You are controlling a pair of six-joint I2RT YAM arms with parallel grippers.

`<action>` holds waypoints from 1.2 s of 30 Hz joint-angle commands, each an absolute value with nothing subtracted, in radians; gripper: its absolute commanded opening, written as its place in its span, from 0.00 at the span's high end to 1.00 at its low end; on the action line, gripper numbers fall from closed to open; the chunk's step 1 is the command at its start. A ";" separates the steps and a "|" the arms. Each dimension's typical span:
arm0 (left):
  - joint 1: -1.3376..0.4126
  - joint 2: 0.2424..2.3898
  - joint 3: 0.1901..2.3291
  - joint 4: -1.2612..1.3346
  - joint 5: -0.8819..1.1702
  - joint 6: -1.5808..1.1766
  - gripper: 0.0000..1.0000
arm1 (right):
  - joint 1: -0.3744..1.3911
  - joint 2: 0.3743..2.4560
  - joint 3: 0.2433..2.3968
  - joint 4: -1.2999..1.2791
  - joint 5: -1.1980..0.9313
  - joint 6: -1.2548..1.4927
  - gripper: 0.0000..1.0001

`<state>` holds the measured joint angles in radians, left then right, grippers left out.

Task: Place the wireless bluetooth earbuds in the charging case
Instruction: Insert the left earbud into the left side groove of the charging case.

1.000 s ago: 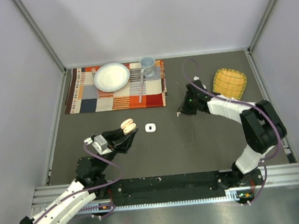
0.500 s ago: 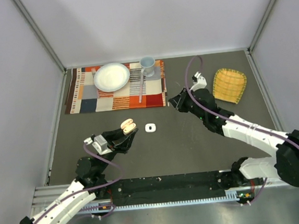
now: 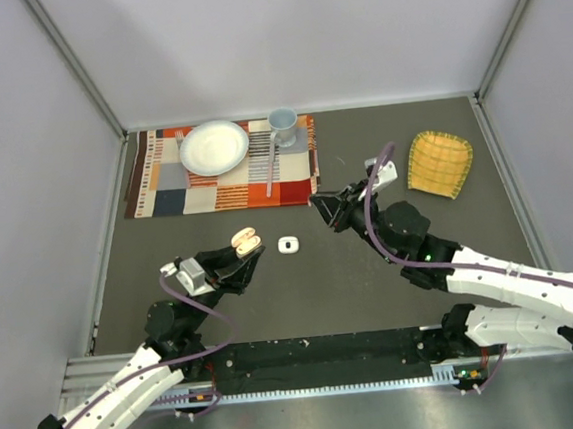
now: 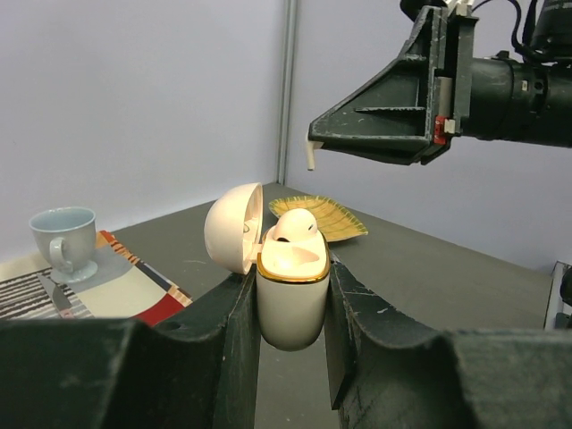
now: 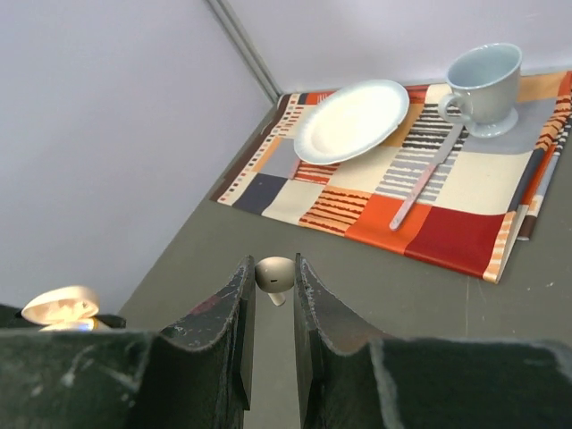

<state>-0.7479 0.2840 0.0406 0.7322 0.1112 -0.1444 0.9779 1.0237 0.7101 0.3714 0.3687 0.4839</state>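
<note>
From above, a patchwork placemat [image 3: 164, 190] lies at the far side of the table, bearing a white plate [image 3: 213, 146], a pale blue cup [image 3: 282, 125] and a knife [image 3: 270, 168] on its right part. Well to the right of the placemat sits a yellow woven dish [image 3: 440, 162]. Just in front of the placemat's near edge, the left gripper [image 3: 252, 251] is clamped on an open charging case [image 3: 246, 242]. The right gripper [image 3: 318, 203] hangs just off the placemat's near right corner, its fingers almost together. Between the two grippers a small white object [image 3: 288, 244] lies alone on the table, too small to make out

In the left wrist view the case stands upright, squeezed at its sides by the two fingers, with its lid [image 4: 234, 228] swung back toward the placemat. A seated earbud [image 4: 295, 225] rests inside, its rounded head above the gold rim; whether the second pocket is filled cannot be told. The right gripper is in the air above and beyond the case, with the pale stem of a held earbud [image 4: 311, 157] poking out below its tip

In the right wrist view the fingers pinch that earbud by its head, stem pointing down, on the near side of the placemat. The plate, cup and knife lie beyond it, and the open case shows low at the left edge
</note>
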 commanded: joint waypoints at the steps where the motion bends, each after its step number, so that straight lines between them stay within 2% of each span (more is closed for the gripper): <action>1: -0.747 0.284 -0.044 0.782 0.103 -0.163 1.00 | 1.028 0.994 0.670 0.529 0.419 0.416 1.00; 12: -0.747 0.318 -0.051 0.822 0.095 -0.170 1.00 | 1.216 1.043 0.661 0.796 0.388 0.290 1.00; 26: -0.747 0.334 -0.060 0.847 0.101 -0.170 1.00 | 1.312 1.198 0.738 0.864 0.253 0.242 1.00; 36: -0.747 0.344 -0.060 0.857 0.117 -0.163 1.00 | 1.312 1.256 0.836 0.775 0.170 0.267 1.00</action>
